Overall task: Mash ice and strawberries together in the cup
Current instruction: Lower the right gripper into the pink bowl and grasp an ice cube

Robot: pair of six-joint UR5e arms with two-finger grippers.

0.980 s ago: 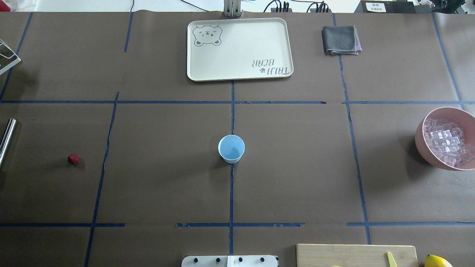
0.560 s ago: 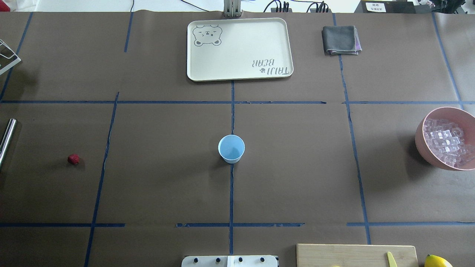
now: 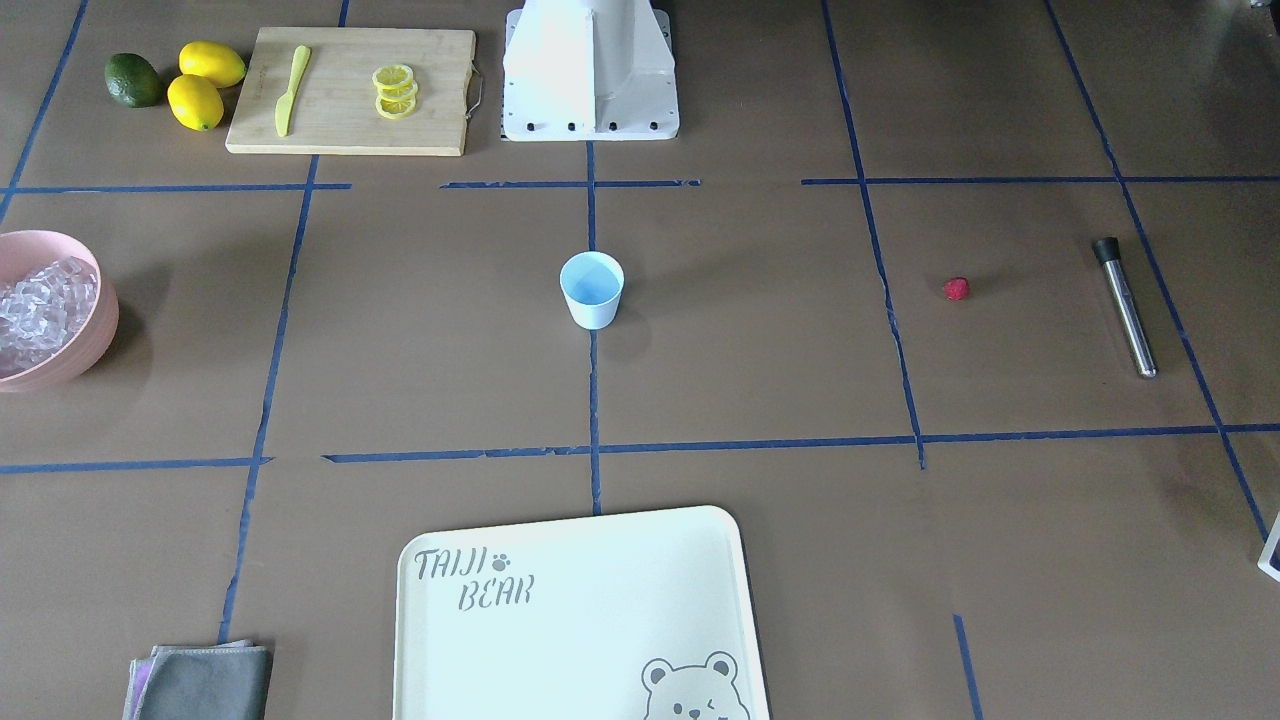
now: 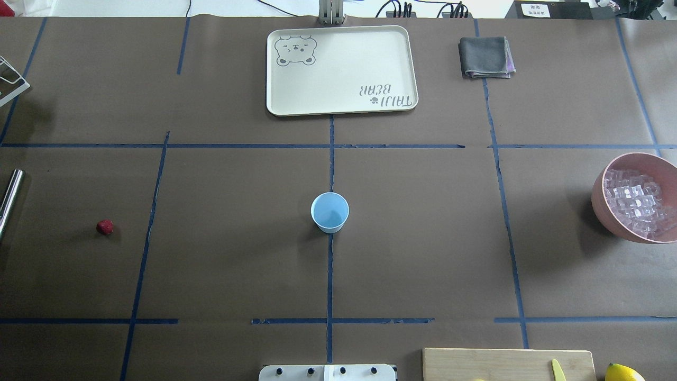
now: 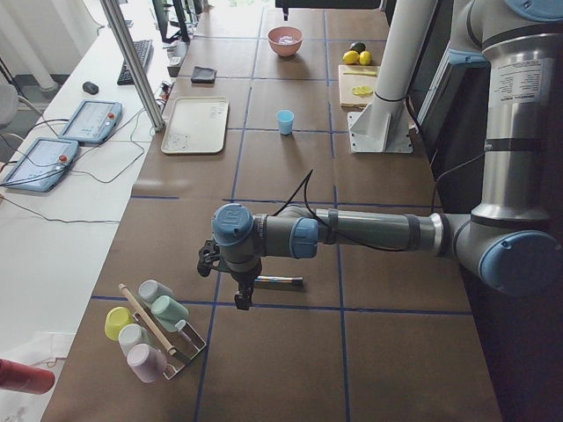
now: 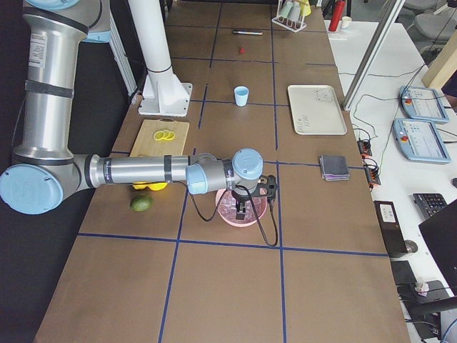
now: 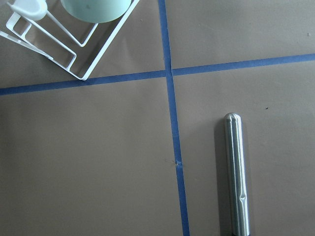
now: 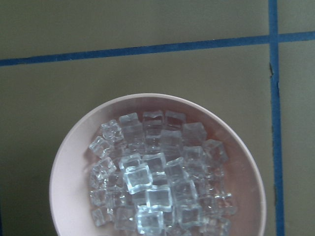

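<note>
Over the pink bowl (image 8: 69,162) of ice (image 8: 157,172) hangs the right end effector (image 6: 242,209), the left end effector (image 5: 243,295) above the steel rod (image 7: 236,172) — both spread wide — so I'd drop straight onto one top cube and squeeze its flat faces. Cubes glassy, slick; strawberry (image 4: 104,227) bumpy, round; the tapered light-blue cup (image 4: 329,212) stands empty in the middle of the tabletop (image 4: 423,238), well apart from both.

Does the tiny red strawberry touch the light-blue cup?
Apart. The overhead view shows the tiny red strawberry far left of the light-blue tapered cup, brown table between.
</note>
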